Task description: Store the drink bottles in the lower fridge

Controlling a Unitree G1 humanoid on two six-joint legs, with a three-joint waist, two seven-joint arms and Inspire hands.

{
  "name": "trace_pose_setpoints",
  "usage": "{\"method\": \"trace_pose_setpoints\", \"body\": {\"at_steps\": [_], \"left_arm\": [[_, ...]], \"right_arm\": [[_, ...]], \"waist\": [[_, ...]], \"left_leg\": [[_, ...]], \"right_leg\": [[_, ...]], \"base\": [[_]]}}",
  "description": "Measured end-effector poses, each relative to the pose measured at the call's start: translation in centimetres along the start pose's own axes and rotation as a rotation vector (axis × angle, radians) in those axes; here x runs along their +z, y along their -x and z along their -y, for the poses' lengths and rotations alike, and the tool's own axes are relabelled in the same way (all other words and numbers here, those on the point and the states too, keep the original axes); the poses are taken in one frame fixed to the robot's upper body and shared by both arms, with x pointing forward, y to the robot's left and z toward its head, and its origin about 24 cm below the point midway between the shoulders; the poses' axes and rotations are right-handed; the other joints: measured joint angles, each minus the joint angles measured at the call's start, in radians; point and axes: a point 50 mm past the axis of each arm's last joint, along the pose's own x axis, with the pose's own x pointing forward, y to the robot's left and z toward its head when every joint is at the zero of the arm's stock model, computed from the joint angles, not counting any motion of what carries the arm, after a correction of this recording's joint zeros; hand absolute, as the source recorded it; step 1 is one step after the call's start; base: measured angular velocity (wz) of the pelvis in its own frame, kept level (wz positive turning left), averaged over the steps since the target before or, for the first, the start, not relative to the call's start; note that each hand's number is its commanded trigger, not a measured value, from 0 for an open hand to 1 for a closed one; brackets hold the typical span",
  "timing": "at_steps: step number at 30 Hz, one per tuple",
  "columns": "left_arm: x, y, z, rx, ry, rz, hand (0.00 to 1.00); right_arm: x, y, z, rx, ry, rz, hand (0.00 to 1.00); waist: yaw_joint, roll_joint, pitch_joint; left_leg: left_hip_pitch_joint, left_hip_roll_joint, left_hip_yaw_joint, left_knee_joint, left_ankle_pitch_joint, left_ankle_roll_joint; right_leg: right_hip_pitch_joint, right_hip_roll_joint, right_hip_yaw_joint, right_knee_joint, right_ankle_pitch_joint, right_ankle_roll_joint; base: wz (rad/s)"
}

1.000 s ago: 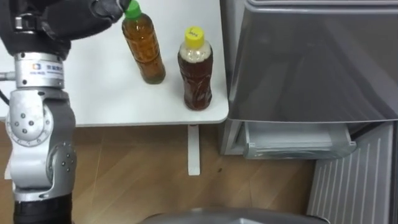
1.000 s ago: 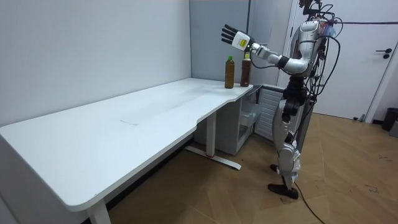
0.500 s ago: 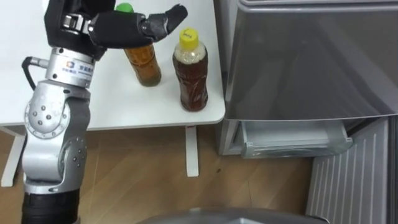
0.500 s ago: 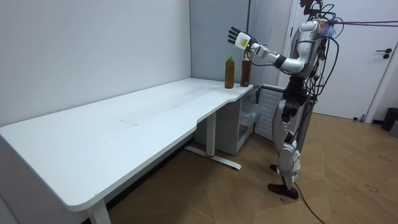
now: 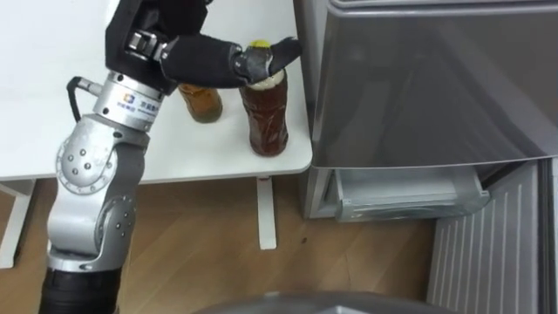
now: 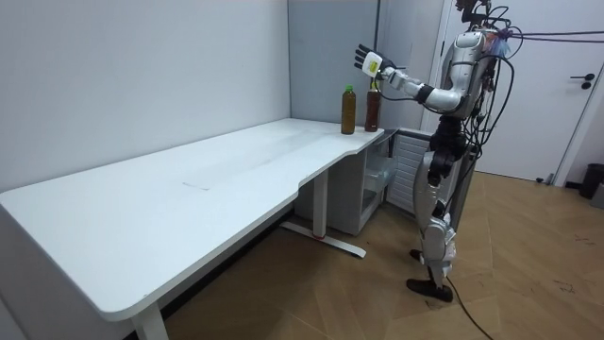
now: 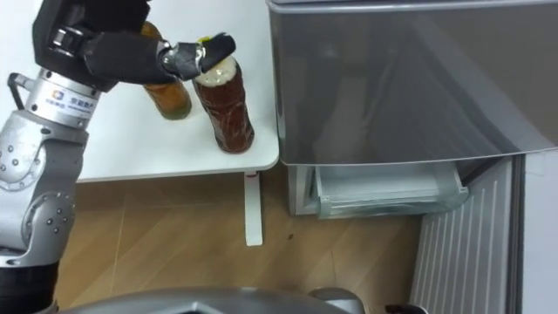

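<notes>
Left eye view: the left hand point(image 5: 196, 59), fingers uncurled and holding nothing, hangs over the yellow-capped bottle point(image 5: 266, 118), the drink nearest the fridge point(image 5: 418, 87); a second ago it hung over the green-capped bottle point(image 5: 202, 100), one place farther from the fridge; both stand on the white table point(image 5: 35, 105) just beside the fridge. Room view: the robot stands before the fridge, arm stretched out. Right eye view: the thumb reaches across the yellow cap; a grasp seems near, neither drink yet in the lower fridge point(image 7: 384, 192).
</notes>
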Motion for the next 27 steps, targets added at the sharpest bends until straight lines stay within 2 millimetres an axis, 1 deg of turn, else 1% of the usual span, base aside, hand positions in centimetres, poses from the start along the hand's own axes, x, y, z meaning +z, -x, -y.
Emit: {"method": "trace_pose_setpoints", "body": {"at_steps": [4,11,15,22,27], "left_arm": [[-0.1,0.0,0.2,-0.024,0.004,-0.003,0.00],[-1.1,-0.2,2.2,-0.157,0.056,-0.064,0.00],[-1.6,-0.2,2.8,-0.209,0.074,-0.091,0.00],[-1.8,0.0,2.9,-0.227,0.081,-0.113,0.00],[-2.0,0.0,2.8,-0.224,0.076,-0.120,0.00]], "right_arm": [[-0.1,0.0,-0.1,0.001,0.009,-0.004,0.00],[0.0,0.0,-0.4,0.009,0.057,-0.015,0.00],[-0.2,0.0,-0.4,0.009,0.064,-0.028,0.00],[-0.1,-0.1,-0.5,0.011,0.068,-0.027,0.00],[0.0,-0.1,-0.5,0.011,0.062,-0.023,0.00]], "waist": [[0.000,0.000,0.0000],[-0.003,-0.003,0.0018],[-0.002,-0.005,0.0030],[0.001,-0.004,0.0024],[0.006,0.000,0.0002]], "left_leg": [[0.001,0.000,0.002,0.000,0.000,0.000],[0.005,0.000,0.002,0.000,0.000,0.000],[0.005,0.000,0.002,0.000,0.000,0.000],[0.003,0.000,0.002,0.000,0.000,0.000],[0.004,0.000,0.002,0.000,0.000,0.000]], "right_leg": [[0.002,0.000,-0.002,-0.001,0.000,0.000],[0.006,-0.001,-0.004,0.000,0.000,0.000],[0.006,-0.001,-0.003,0.000,0.000,0.000],[0.005,-0.001,-0.004,-0.001,0.000,0.000],[0.006,-0.002,-0.005,0.000,0.000,0.000]], "base": [[0.00],[0.00],[0.00],[0.00],[0.00]]}}
